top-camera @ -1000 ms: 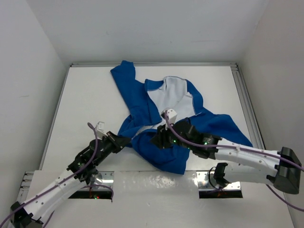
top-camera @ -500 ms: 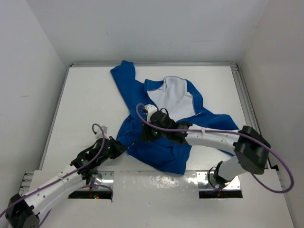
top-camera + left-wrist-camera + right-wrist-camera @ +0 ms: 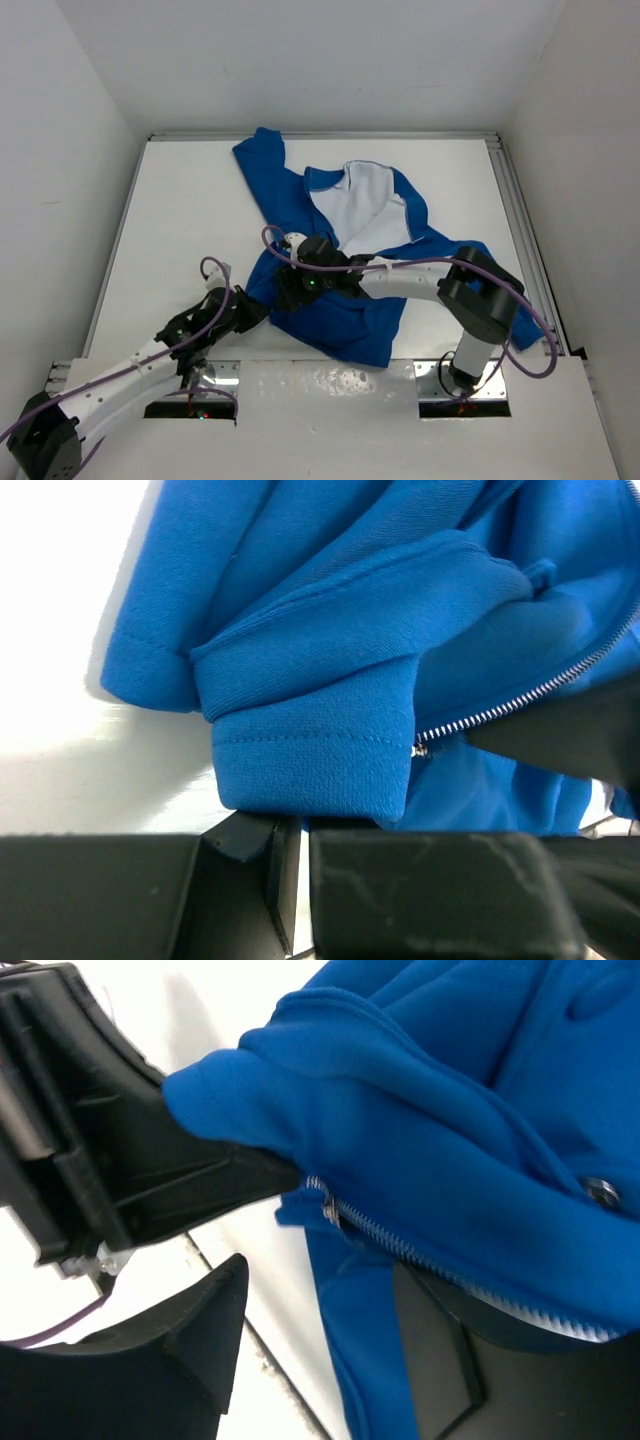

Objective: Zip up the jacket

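The royal-blue jacket (image 3: 340, 330) lies crumpled mid-table with its white lining (image 3: 365, 200) showing at the back. My left gripper (image 3: 252, 306) is shut on the jacket's lower hem (image 3: 310, 765), which sits at its fingertips (image 3: 297, 830). The zipper teeth (image 3: 520, 705) run up to the right from their lower end (image 3: 420, 750). My right gripper (image 3: 292, 288) is just right of the left one. It is open (image 3: 330, 1330), with the zipper line (image 3: 400, 1245) and its metal end (image 3: 328, 1210) between its jaws and the fabric lying over the right finger. The left gripper (image 3: 120, 1170) shows beside it.
The white table (image 3: 180, 220) has a raised rail along the back (image 3: 320, 135) and right side (image 3: 515, 210). The jacket's sleeve (image 3: 262, 165) reaches towards the back left. The arm mounts (image 3: 330, 380) sit at the near edge. A metal snap (image 3: 600, 1192) is on the fabric.
My right arm has swung left across the jacket, bringing its gripper close beside the left gripper. The left gripper has stayed on the hem, shifting slightly.
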`<act>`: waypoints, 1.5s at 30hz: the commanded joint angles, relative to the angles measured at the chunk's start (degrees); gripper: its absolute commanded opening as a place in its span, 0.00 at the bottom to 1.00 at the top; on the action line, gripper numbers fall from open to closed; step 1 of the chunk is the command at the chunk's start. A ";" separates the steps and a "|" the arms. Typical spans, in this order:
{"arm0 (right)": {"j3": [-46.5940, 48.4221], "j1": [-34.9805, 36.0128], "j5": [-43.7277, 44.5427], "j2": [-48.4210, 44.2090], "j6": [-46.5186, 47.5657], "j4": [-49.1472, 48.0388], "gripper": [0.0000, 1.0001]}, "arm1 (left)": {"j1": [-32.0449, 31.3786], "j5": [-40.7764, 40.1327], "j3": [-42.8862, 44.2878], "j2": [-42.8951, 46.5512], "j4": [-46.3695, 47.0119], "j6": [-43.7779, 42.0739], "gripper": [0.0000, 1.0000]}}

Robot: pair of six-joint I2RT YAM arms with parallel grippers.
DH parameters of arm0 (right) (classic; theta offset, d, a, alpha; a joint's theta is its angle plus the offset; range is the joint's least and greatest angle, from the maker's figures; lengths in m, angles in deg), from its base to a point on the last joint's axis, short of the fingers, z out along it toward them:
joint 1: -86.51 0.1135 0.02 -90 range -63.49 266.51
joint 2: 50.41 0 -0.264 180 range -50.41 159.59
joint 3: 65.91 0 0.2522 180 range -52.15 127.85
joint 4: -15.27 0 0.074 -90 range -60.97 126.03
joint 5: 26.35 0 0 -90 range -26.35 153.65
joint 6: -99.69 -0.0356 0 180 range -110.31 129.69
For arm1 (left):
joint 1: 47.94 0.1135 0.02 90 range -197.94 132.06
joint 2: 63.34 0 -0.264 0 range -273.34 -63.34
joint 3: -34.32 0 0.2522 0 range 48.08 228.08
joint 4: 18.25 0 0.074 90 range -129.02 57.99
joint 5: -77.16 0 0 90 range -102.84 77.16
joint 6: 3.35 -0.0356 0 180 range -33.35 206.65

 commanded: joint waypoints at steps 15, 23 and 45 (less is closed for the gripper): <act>1.55 -3.44 -18.76 12.42 -7.14 -25.48 0.76 | -0.51 2.66 1.64 5.86 -0.46 -2.56 0.00; -4.16 -3.35 -14.90 4.42 -2.49 -28.64 0.79 | -0.51 3.80 0.67 6.65 0.77 -1.68 0.00; -12.59 -5.29 -24.57 11.91 -24.28 -71.28 0.71 | -0.51 -0.05 8.31 14.39 -14.86 -3.52 0.00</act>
